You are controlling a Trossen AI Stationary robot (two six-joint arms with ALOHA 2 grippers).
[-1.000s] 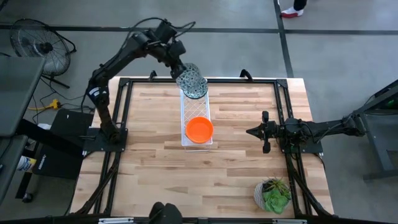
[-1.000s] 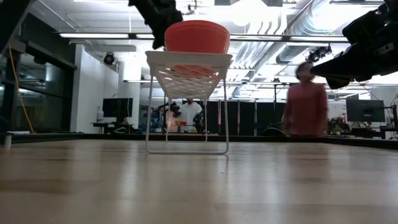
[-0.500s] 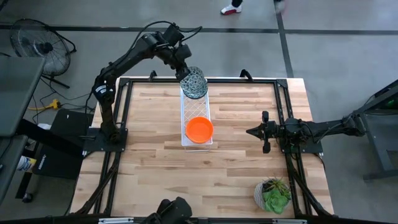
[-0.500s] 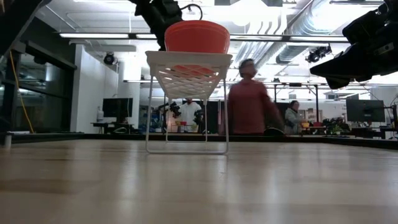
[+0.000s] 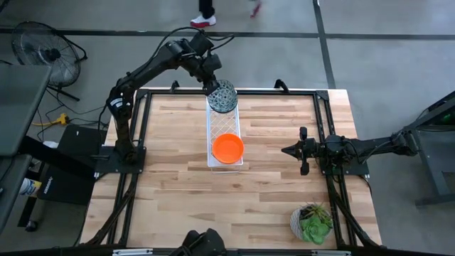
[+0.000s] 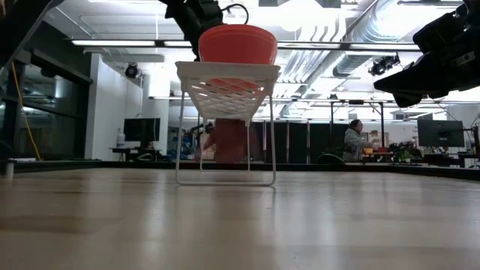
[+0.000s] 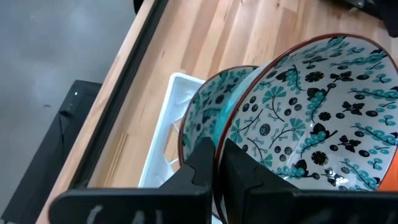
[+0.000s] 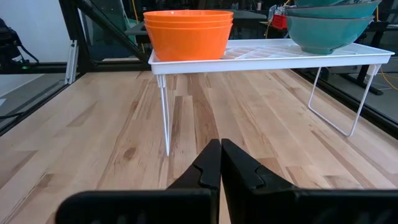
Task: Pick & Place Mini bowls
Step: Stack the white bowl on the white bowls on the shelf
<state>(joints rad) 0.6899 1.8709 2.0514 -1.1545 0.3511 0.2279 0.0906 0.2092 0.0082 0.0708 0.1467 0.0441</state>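
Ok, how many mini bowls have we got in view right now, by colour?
Orange bowls: 3, stacked
Patterned bowls: 2 seen for sure, one pinched by the left gripper; the right wrist view cuts off the top of their stack
Total: 5 for sure

Orange bowls: plain bright orange-red, nested in a stack, upright, at one end of the raised white tray. Patterned bowls: whitish inside w/ dense teal-green flower print, red-brown rim, teal outside; stacked at tray's other end. Top patterned bowl tilted, rim pinched by left gripper.
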